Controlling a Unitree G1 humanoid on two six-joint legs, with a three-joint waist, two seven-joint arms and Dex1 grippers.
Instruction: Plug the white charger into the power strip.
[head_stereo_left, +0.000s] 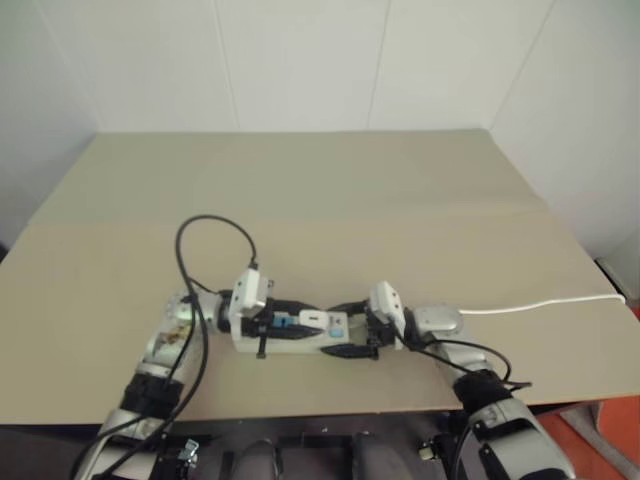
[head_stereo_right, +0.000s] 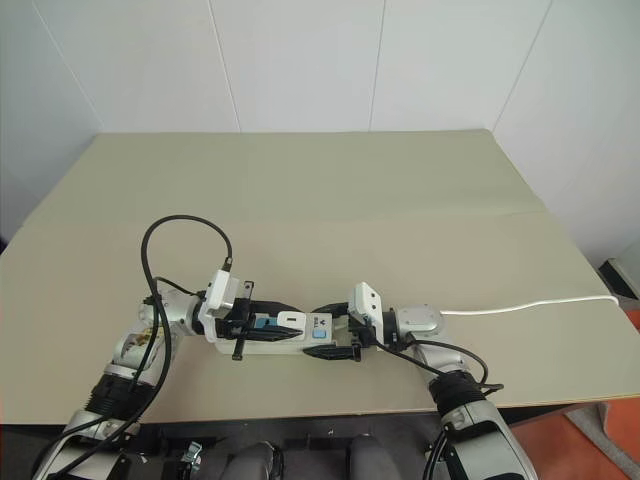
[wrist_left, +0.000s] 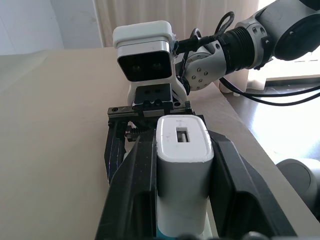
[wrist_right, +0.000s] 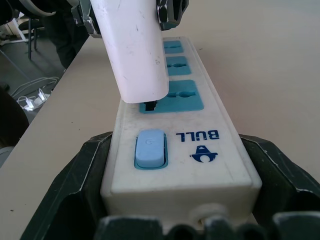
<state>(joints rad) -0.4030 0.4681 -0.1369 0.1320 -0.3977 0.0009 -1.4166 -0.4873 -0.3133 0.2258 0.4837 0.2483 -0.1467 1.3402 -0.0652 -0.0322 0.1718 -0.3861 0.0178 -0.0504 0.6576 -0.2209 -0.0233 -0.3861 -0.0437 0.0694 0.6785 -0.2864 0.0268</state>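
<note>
The power strip (head_stereo_right: 300, 343) lies near the table's front edge, a white bar with blue socket faces and a blue switch (wrist_right: 149, 148). My right gripper (wrist_right: 175, 142) is shut on its switch end, one black finger (wrist_right: 80, 180) on each long side. The white charger (wrist_left: 182, 160) is clamped in my left gripper (wrist_left: 182, 145), which is shut on it. In the right wrist view the charger (wrist_right: 135, 50) leans over the socket nearest the switch, its lower end at the socket face. Whether its prongs are inside is hidden.
The strip's white cord (head_stereo_right: 520, 308) runs along the tan table (head_stereo_right: 330, 200) to its right edge. A black cable (head_stereo_right: 185, 225) loops up from my left arm. The table's front edge lies just below the strip, and white walls stand behind the table.
</note>
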